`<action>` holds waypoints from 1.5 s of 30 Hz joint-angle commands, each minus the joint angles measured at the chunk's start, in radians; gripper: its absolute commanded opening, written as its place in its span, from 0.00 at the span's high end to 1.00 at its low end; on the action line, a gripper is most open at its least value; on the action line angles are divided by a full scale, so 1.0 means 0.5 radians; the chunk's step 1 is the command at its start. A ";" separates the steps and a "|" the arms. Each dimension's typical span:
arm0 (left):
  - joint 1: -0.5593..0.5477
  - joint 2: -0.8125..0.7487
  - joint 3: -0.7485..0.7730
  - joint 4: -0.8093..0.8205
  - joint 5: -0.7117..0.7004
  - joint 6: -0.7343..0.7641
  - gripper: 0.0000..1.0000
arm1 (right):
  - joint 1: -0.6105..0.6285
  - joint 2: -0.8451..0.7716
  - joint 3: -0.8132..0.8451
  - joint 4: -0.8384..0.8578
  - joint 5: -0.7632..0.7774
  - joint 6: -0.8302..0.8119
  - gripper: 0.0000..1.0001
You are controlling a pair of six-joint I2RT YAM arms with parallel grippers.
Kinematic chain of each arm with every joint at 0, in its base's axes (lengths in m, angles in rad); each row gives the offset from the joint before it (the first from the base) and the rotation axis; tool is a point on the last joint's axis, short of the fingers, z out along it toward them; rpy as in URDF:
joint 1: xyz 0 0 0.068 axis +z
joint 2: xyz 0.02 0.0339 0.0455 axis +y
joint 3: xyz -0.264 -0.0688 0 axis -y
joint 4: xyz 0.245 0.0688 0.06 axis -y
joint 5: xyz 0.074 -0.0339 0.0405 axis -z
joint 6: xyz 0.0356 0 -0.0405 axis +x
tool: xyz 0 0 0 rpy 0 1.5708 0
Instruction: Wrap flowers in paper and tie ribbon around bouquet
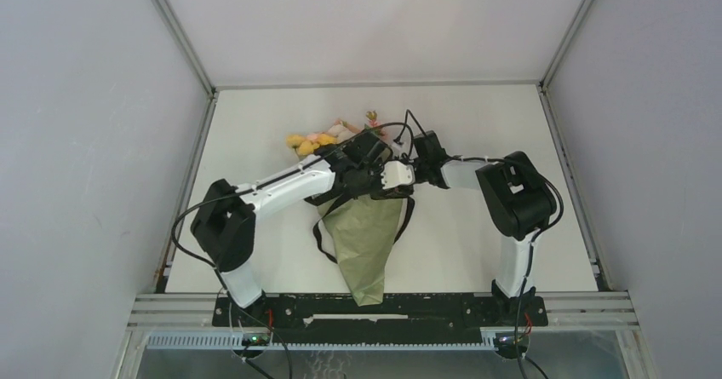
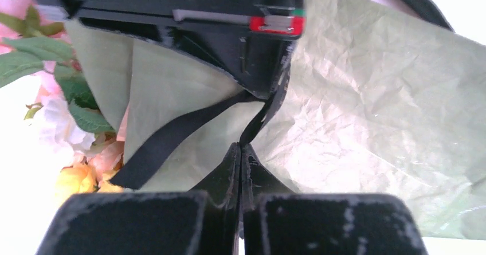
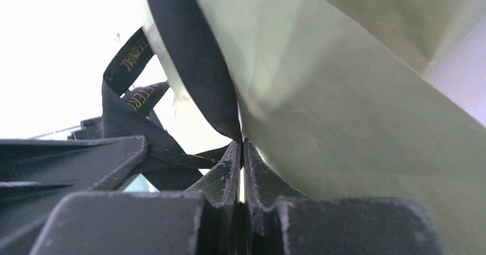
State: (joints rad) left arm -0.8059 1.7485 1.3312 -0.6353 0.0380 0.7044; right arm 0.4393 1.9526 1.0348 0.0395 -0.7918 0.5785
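Note:
The bouquet lies on the table with its olive-green paper [image 1: 366,243] cone pointing at the near edge. Its yellow and pink flowers [image 1: 311,145] are at the far end. Both grippers meet over the cone's upper part. My left gripper [image 1: 373,185] [image 2: 240,146] is shut on the black ribbon [image 2: 172,137], which runs across the paper [image 2: 372,106] beside the flowers [image 2: 63,112]. My right gripper [image 1: 390,179] [image 3: 240,142] has its tips pinched on the ribbon [image 3: 195,66] against the paper [image 3: 344,123]. Loose ribbon loops [image 1: 319,238] hang at both sides of the cone.
White walls enclose the table [image 1: 477,123] on three sides. A black rail [image 1: 426,307] along the near edge carries the arm bases, and the cone's tip reaches it. The right gripper's black body [image 2: 229,14] fills the top of the left wrist view.

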 commanded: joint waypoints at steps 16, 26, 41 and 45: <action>0.310 0.225 0.382 0.012 0.307 -0.751 1.00 | -0.067 -0.268 -0.082 -0.433 -0.252 -0.524 0.61; 0.337 0.202 0.373 0.020 0.553 -0.813 1.00 | -0.358 -0.347 -0.082 -0.340 -0.130 -0.323 0.61; 0.329 0.011 0.413 -0.075 0.611 -0.720 1.00 | -0.115 0.025 0.360 -0.288 0.062 -0.183 0.81; 0.327 0.011 0.453 -0.080 0.644 -0.737 1.00 | -0.032 0.118 0.381 -0.352 -0.123 -0.271 0.85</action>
State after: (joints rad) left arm -0.6388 1.7920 1.4818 -0.6720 0.3195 0.3321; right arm 0.3904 1.9755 1.1984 -0.1089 -0.7876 0.4759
